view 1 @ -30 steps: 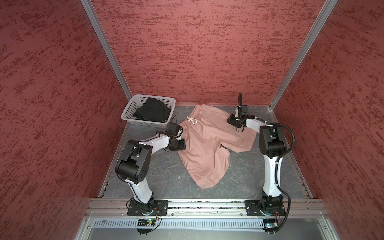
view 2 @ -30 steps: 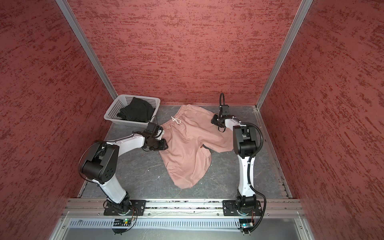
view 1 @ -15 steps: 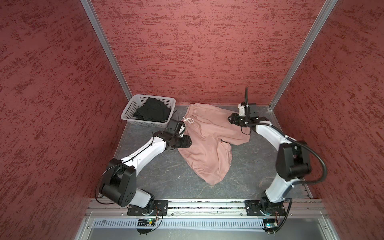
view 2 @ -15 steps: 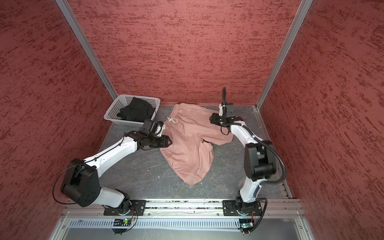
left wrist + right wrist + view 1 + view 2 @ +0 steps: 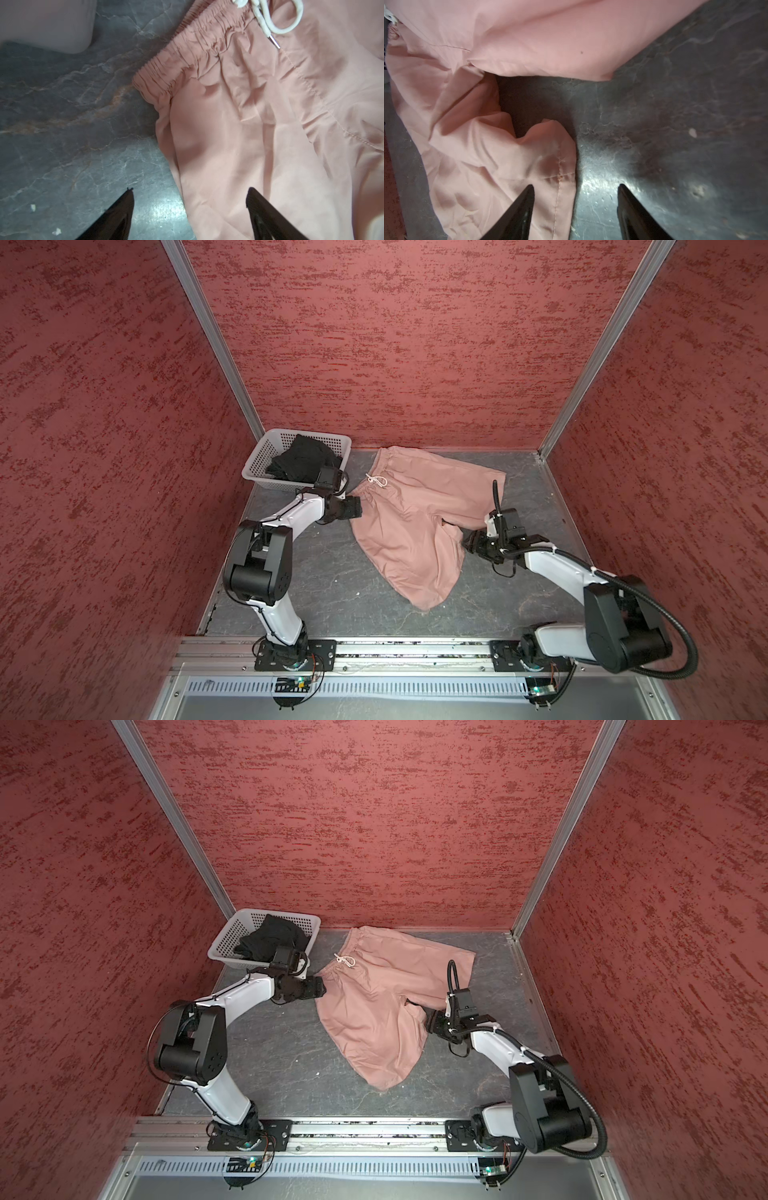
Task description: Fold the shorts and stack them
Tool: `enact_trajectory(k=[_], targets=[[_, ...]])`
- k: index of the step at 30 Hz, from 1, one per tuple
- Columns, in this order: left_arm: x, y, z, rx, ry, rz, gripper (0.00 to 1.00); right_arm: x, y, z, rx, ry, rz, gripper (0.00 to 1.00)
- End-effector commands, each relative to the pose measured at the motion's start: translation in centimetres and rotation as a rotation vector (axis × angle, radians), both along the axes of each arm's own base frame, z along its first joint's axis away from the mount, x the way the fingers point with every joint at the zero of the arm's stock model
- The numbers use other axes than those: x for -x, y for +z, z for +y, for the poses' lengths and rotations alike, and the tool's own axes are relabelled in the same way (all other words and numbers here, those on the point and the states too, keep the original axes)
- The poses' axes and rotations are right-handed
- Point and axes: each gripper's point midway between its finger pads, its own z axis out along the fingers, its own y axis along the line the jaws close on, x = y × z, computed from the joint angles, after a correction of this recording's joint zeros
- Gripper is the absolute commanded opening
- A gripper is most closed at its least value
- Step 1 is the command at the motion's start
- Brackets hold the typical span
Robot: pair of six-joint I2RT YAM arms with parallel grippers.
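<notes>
**Left gripper.** The left gripper (image 5: 190,191) has its jaws apart, with nothing between them. In the left wrist view one finger (image 5: 116,218) stands over bare table (image 5: 62,124) and the other over the side edge of the pink shorts (image 5: 259,135), just below the gathered waistband (image 5: 187,62). In both top views the gripper (image 5: 360,506) sits at the left corner of the waistband, low over the surface. Whether it touches the fabric cannot be told.

**Left arm.** The forearm runs from the gripper back toward the near left. The elbow is raised and the upper link drops to the base on the near rail.

**Right gripper.** The right gripper (image 5: 574,187) also has its jaws apart and holds nothing. One finger (image 5: 517,214) lies over the stitched hem of a leg, the other over bare table. In a top view it (image 5: 430,1025) sits at the right edge of the nearer leg.

**Right arm.** The forearm slopes low toward the near right. The elbow is folded beside the base on the near rail.

**Task items.** The pink shorts (image 5: 407,526) lie spread on the table centre, with the waistband and white drawstring (image 5: 376,480) to the far left. One leg points right and the other points near. The black shorts (image 5: 301,458) lie crumpled in the white basket (image 5: 257,456) at the far left corner.
</notes>
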Motion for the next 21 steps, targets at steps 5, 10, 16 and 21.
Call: enact_trajectory(k=[5, 10, 16, 21], targets=[[-1.7, -0.7, 0.9, -0.015, -0.015, -0.060, 0.85, -3.2, -1.7, 2.2, -0.013, 0.045, -0.057, 0.63], [-1.8, -0.7, 1.2, 0.010, -0.004, -0.058, 0.85, -4.0, -2.1, 2.5, -0.020, 0.030, -0.065, 0.43], [-1.4, -0.7, 1.3, 0.033, -0.002, -0.042, 0.84, -4.0, -1.0, 2.1, -0.005, 0.011, -0.081, 0.00], [-0.9, -0.6, 1.5, 0.031, 0.011, -0.019, 0.84, -3.7, 1.9, 0.1, 0.099, -0.035, -0.085, 0.00]])
